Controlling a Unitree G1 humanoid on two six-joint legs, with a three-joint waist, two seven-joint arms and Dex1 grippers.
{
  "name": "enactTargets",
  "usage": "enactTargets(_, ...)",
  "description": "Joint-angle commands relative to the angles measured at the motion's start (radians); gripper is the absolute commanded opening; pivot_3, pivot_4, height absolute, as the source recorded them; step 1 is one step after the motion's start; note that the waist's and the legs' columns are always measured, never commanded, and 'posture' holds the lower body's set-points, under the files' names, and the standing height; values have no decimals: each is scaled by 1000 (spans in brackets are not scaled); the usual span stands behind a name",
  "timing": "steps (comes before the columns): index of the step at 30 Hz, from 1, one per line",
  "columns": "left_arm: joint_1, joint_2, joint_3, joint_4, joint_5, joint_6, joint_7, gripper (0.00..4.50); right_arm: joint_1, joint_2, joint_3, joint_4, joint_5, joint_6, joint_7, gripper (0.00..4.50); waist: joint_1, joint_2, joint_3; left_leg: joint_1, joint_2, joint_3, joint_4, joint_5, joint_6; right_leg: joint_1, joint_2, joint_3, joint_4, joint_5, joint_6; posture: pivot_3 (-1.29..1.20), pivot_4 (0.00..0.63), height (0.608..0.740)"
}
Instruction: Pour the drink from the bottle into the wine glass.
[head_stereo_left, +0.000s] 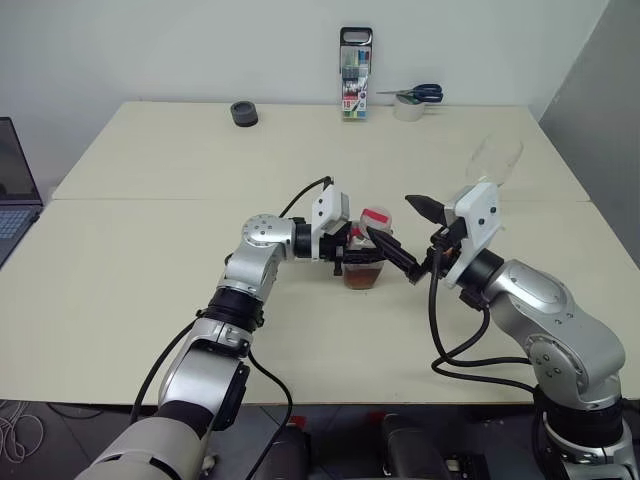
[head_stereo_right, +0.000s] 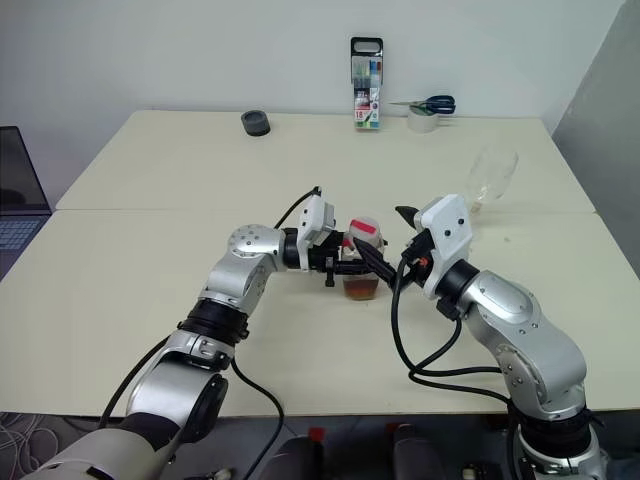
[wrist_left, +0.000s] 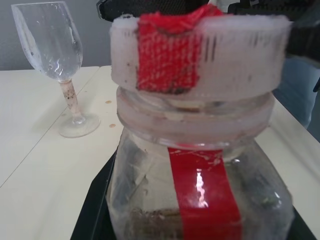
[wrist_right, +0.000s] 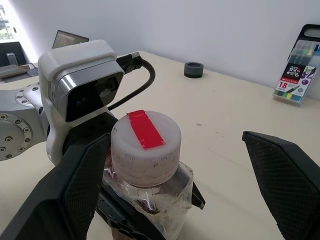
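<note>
Gripping the bottle (head_stereo_left: 365, 252) around the middle of its body, your left gripper (head_stereo_left: 352, 258) is pinched tight around it at the centre of the head views, the bottle held upright above the table (head_stereo_left: 150, 210). Your right gripper (wrist_right: 175, 200) is spread wide: one finger sits just beside the cap (wrist_right: 145, 145) and the other stands well apart at the lower right of the right wrist view, so the cap lies between them but nothing is clamped yet.

A shallow layer of the drink (head_stereo_left: 362, 277), brownish, sits at the bottom of the bottle. The cap, pale with a red strip across its top, is on the neck, so by my reading you are at the uncapping step and nothing has been poured. The wine glass (head_stereo_left: 494, 160) stands empty toward the upper right of the left eye view, well apart from the bottle. Left to do: close on the cap, take it off, bring the bottle to the glass and tip it.

Your left forearm reaches in from the lower left with the gripper pointing level across the frame toward the right. Your right arm comes in from the lower right, elbow bent, its gripper angled toward the cap from the side.

At the far edge a pack of markers (head_stereo_left: 355, 75) stands upright.
</note>
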Motion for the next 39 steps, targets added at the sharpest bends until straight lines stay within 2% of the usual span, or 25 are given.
enactTargets(1, -12, 5, 5, -34, -14, -22, -15, 1672, 5, -12, -25, -35, -4, -7, -4, 4500, 0, 0, 0, 0, 0, 0, 0, 0, 0, 0, 0, 0, 0, 0, 0, 0, 150, 740)
enactTargets(26, -10, -6, 1, -26, -9, -32, -14, 1672, 10, -29, -39, -53, 10, 5, 3, 4500, 0, 0, 0, 0, 0, 0, 0, 0, 0, 0, 0, 0, 0, 0, 0, 0, 150, 740)
enactTargets(39, -6, -5, 5, -35, -10, -28, -8, 1671, -2, -50, -35, -90, 77, 51, 32, 4500, 1, 0, 0, 0, 0, 0, 0, 0, 0, 0, 0, 0, 0, 0, 0, 0, 150, 740)
